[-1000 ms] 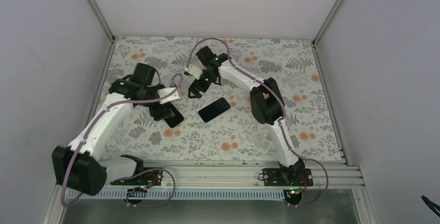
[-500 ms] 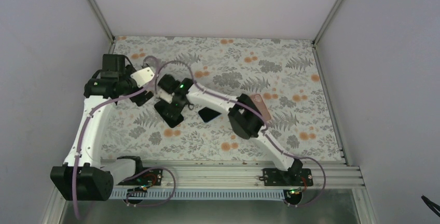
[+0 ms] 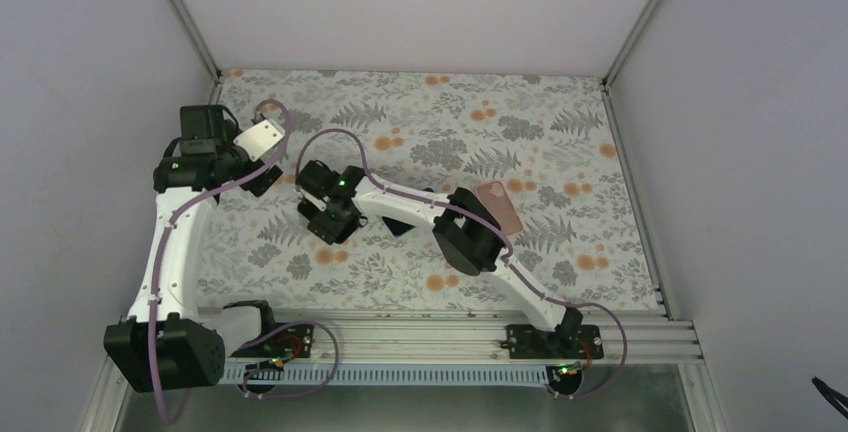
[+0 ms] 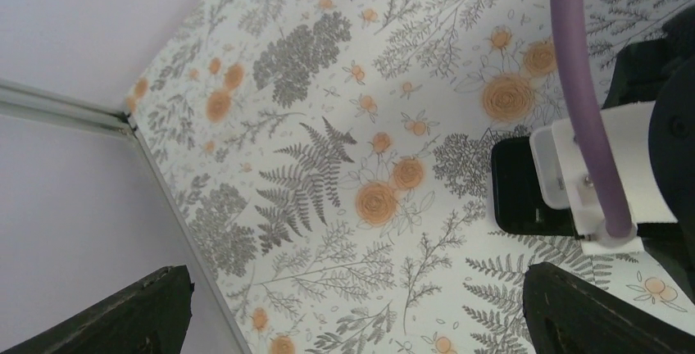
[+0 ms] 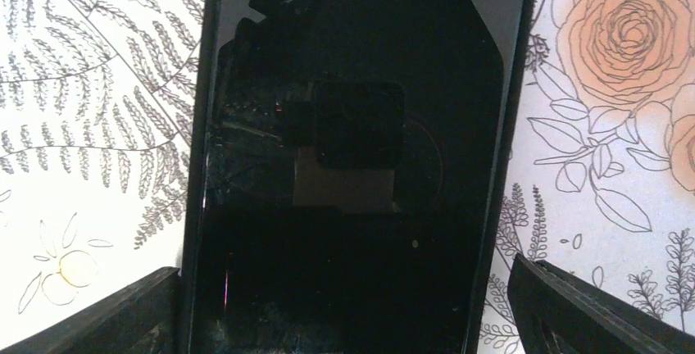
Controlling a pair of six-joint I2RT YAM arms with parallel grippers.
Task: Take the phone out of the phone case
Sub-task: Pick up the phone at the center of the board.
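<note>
A black glossy slab [image 5: 352, 124] with a raised dark rim lies flat on the flowered mat and mirrors my wrist. It looks like the phone case, but whether the phone sits in it I cannot tell. My right gripper [image 5: 352, 321] is open just above it, one finger on either side of its near end. From above, that gripper [image 3: 325, 220] covers most of the slab. A second black slab [image 3: 400, 223] lies mostly hidden under the right forearm. My left gripper [image 4: 361, 321] is open and empty over bare mat, to the left of the rimmed slab [image 4: 520, 198].
The flowered mat [image 3: 560, 142] covers the table between grey walls. A metal rail [image 4: 176, 223] borders its left edge close to my left gripper [image 3: 266, 178]. The right arm [image 3: 470, 232] stretches across the middle of the mat.
The right arm swung from the back middle to the left and now hovers over the black slab. The left gripper opened wider and drew back to the left.
</note>
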